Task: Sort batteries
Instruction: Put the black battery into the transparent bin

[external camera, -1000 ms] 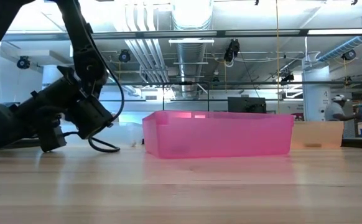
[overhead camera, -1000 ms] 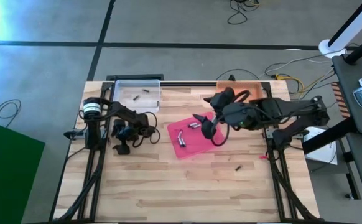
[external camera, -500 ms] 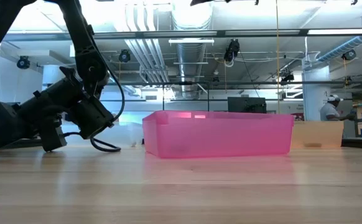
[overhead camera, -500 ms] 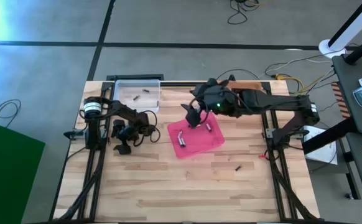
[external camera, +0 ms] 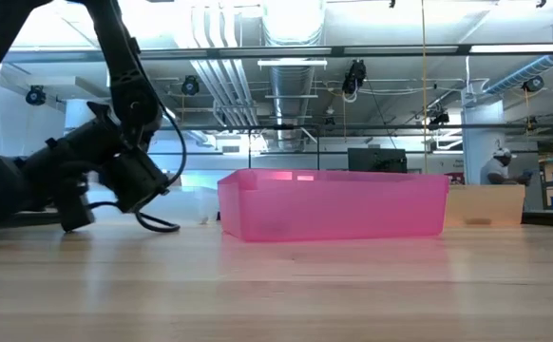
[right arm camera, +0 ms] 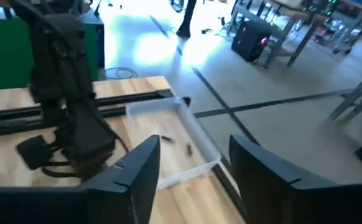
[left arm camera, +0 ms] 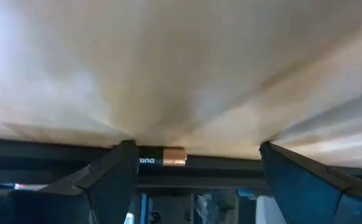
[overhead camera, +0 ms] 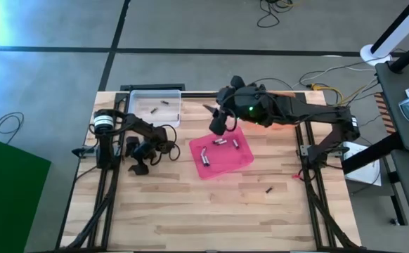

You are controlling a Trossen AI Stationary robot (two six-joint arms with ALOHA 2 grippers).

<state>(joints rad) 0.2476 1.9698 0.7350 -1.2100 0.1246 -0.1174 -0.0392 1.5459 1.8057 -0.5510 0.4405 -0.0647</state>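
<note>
Overhead camera looks straight down on the pink tray (overhead camera: 222,156); table-level camera faces the same pink tray (external camera: 333,204) side-on, close

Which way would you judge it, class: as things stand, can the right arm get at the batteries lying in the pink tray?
Probably yes. The right gripper hangs open just beyond the pink tray's far edge, the batteries lie uncovered in the open-topped tray, and nothing stands between them.

A pale wooden tabletop (overhead camera: 190,211) carries a pink tray (overhead camera: 222,156), a clear tray (overhead camera: 155,107), an orange tray (overhead camera: 283,98) and one loose battery (overhead camera: 268,189).
</note>
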